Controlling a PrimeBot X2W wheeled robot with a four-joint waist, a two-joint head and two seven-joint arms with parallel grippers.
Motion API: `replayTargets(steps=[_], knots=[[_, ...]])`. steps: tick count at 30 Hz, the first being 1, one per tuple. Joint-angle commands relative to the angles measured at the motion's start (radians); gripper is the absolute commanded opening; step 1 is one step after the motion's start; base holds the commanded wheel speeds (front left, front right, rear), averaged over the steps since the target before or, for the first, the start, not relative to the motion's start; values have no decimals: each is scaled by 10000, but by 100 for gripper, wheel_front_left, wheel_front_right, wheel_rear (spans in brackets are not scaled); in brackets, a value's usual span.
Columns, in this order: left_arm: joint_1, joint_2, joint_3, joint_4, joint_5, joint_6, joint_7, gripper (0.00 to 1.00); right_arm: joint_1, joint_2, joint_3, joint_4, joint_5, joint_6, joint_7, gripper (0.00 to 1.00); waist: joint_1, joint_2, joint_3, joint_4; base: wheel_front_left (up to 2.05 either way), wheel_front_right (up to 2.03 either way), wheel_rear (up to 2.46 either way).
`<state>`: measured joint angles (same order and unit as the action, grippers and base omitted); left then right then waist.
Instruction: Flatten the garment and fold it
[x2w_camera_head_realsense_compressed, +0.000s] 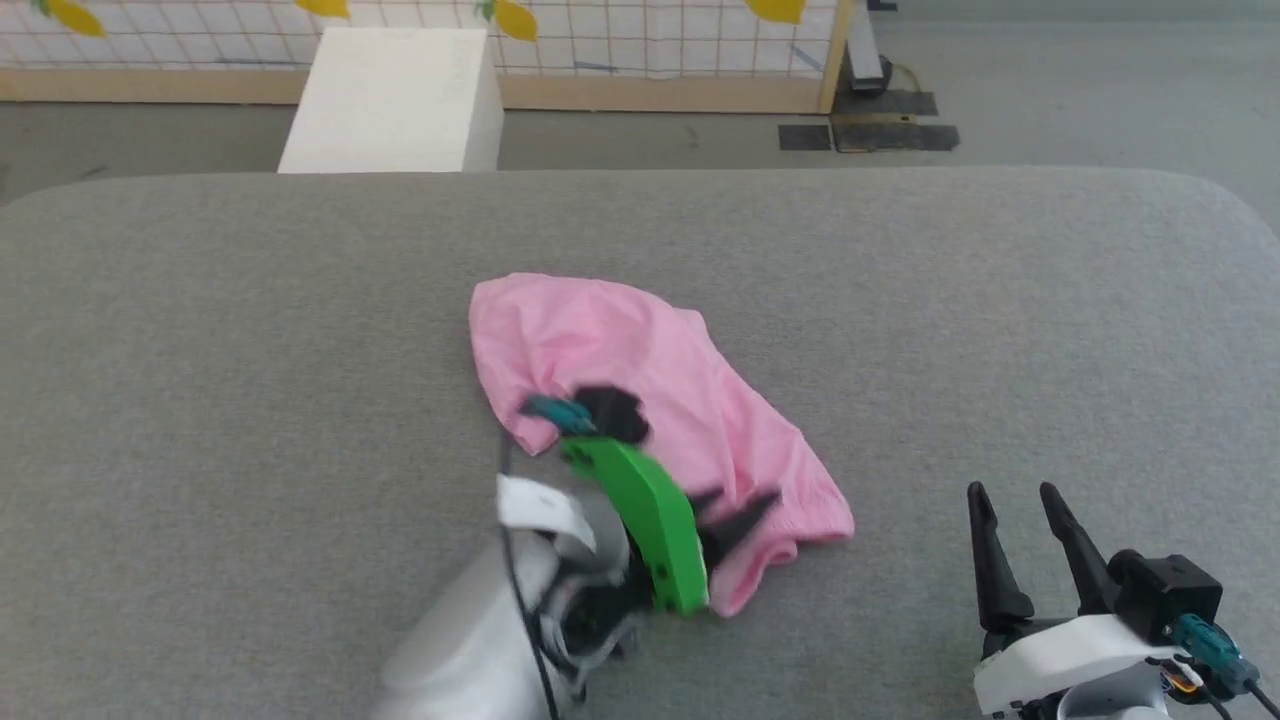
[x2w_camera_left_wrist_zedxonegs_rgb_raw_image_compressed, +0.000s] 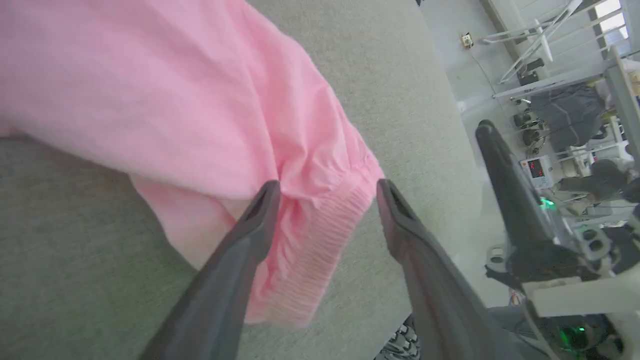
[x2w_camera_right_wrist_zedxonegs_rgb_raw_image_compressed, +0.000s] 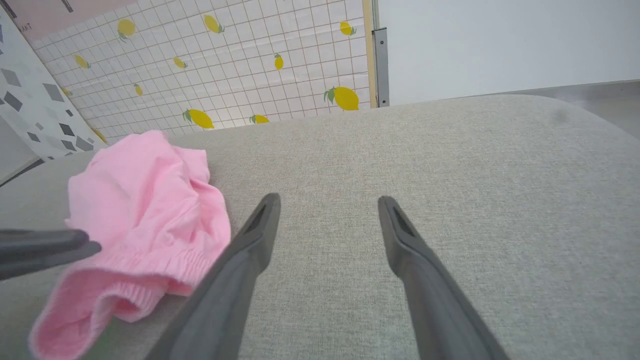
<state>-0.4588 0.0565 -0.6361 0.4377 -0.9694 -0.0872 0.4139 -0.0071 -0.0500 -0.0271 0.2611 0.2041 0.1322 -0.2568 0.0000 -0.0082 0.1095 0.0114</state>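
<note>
Red digits on a distant display (x2w_camera_left_wrist_zedxonegs_rgb_raw_image_compressed: 537, 169), illegible

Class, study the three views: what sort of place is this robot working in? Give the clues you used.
Probably a robotics lab with a mock home set: a wood-framed lemon-printed tile panel, a grey upholstered work surface, and a red-digit display among cluttered equipment.

Crumpled light pink garment (x2w_camera_head_realsense_compressed: 640, 370) mid-table, gathered ribbed hem nearest.

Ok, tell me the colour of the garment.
The garment is plain light pink, clearest in the head view.
</note>
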Motion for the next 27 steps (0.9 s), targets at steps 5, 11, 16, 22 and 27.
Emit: replayTargets(steps=[5, 11, 16, 22, 27], knots=[[-453, 291, 1406, -1057, -834, 329, -601, 100, 225, -3, -66, 58, 132, -15, -49, 100, 0, 82, -411, 455, 0, 0, 0], [-225, 1226, 2936, -1812, -302, 603, -2763, 100, 340, -3, -65, 125, 192, -15, -49, 100, 0, 82, -699, 711, 0, 0, 0], [592, 2110, 3542, -1723, 1132, 808, -5171, 100, 409, -3, -31, 150, 181, -15, -49, 100, 0, 82, -909, 814, 0, 0, 0], [1958, 2748, 3924, -1832, 3022, 1438, -6694, 100, 447, -3, 90, 359, 83, -15, -28, 100, 0, 82, -994, 826, 0, 0, 0], [3153, 2190, 4544, -2776, 4255, 1705, -6751, 100, 155, -3, 12, 486, -222, -15, 870, 100, 0, 82, -835, 875, 0, 0, 0]])
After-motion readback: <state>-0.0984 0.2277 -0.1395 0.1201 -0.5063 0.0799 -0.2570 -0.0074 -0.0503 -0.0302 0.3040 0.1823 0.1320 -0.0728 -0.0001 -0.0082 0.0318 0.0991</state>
